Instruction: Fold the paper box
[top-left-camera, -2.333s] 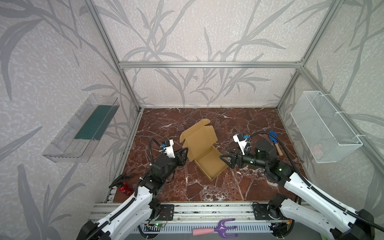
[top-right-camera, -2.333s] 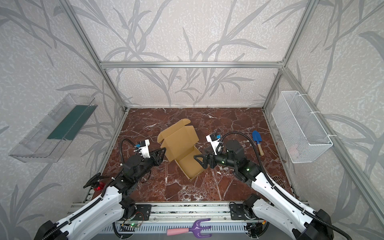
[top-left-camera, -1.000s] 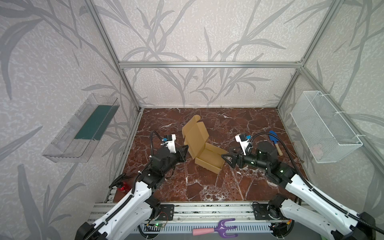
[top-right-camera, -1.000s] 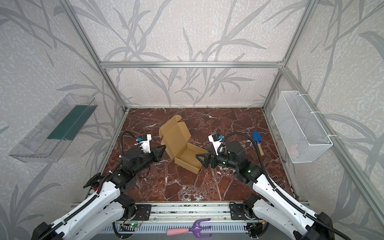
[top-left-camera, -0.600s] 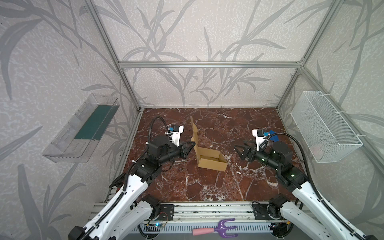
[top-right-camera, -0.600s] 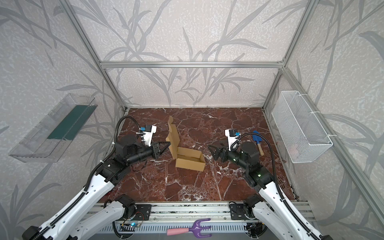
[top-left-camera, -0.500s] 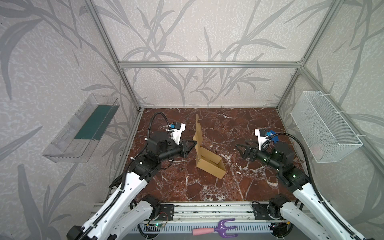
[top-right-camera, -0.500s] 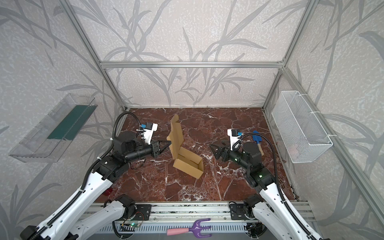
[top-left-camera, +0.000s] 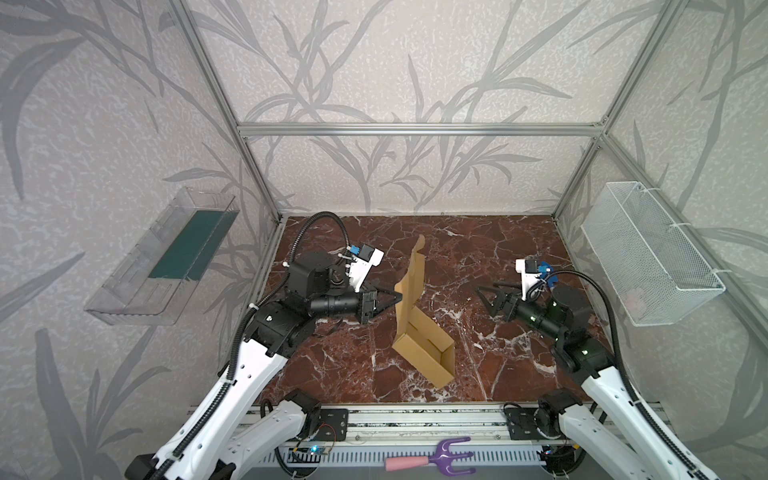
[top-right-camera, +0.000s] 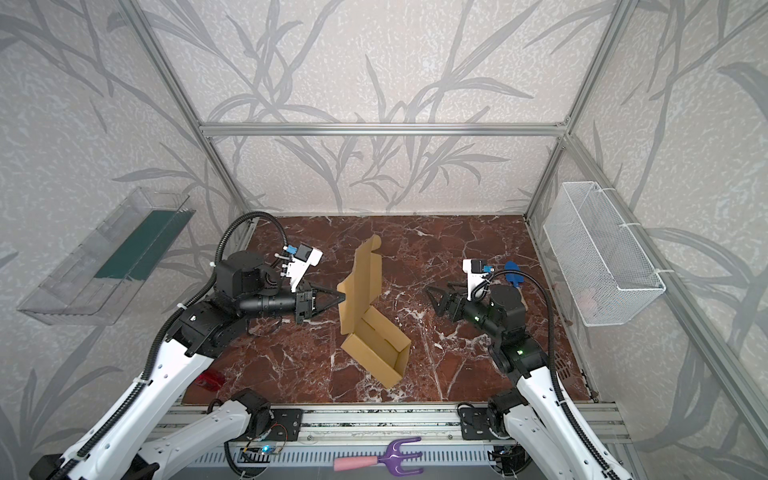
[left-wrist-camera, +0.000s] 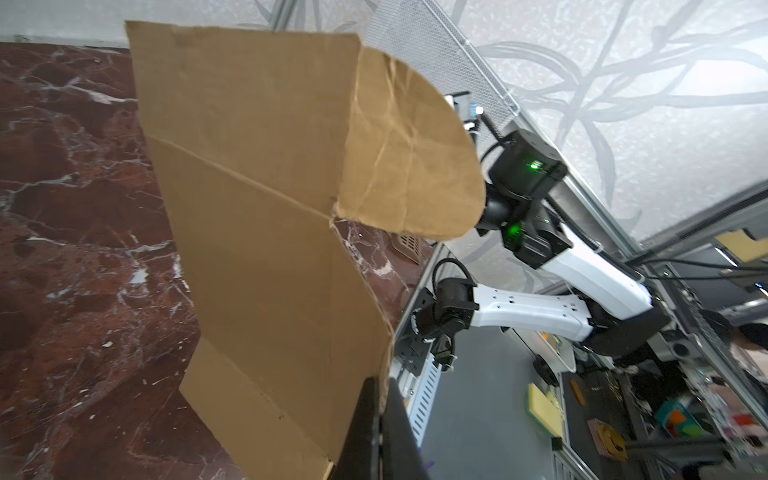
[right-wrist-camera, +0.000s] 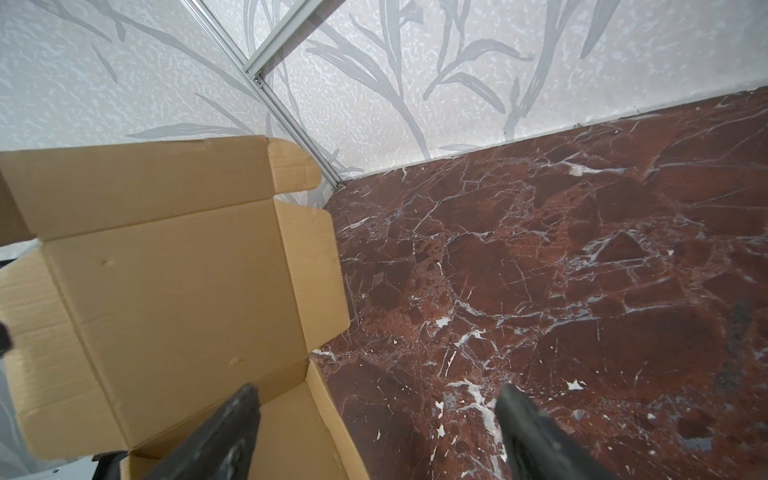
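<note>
Paper box (top-left-camera: 420, 332) mid-table, tray end toward 5 o'clock, lid stood upright; left arm has the lid, right arm is free.

Left gripper (top-left-camera: 397, 296) is at the box's 9 o'clock, jaws closed on the lid's side edge. The left wrist view shows cardboard running in between the fingers (left-wrist-camera: 363, 424), and the bite itself is in view, just the fingertips on the cardboard's edge, so it is probably only a thin pinch. Right gripper (top-left-camera: 487, 296) is at 3 o'clock, well apart from the box, jaws spread wide, holding nothing. Step looks like closing the lid. Bring the right gripper in to pin the tray wall so the base can't skate on the marble table (top-left-camera: 498, 249). Then swing the lid about its hinge crease rather than shoving it flat. Get the rounded tab (left-wrist-camera: 415, 158) inside the side wall before the front flap drops.
</note>
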